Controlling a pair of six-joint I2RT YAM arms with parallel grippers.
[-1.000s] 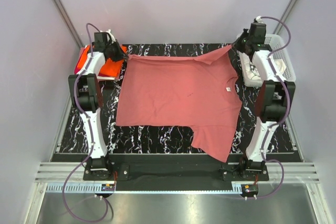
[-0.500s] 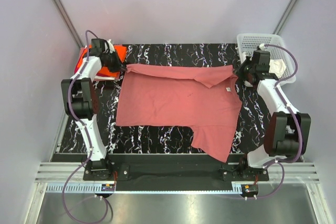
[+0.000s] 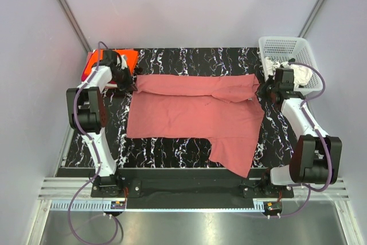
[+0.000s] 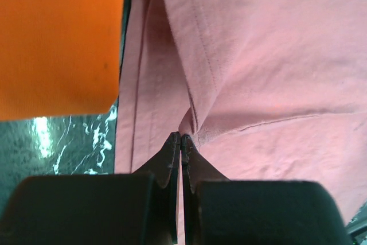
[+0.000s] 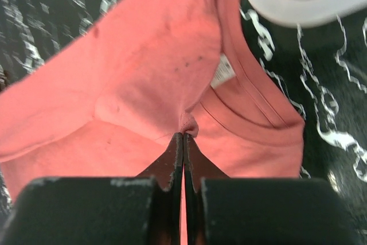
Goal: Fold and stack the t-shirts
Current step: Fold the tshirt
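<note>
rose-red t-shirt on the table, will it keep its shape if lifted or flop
Probably floppy: the dusty rose-red cloth t-shirt puckers where the left gripper pinches it. Likely light: fingertip pinches by that and the right gripper hold its folded-over edge.

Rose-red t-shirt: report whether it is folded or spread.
Partly folded: the rose-red t-shirt has its far edge doubled over the body, pinched by left gripper and right gripper; the rest lies spread.
</note>
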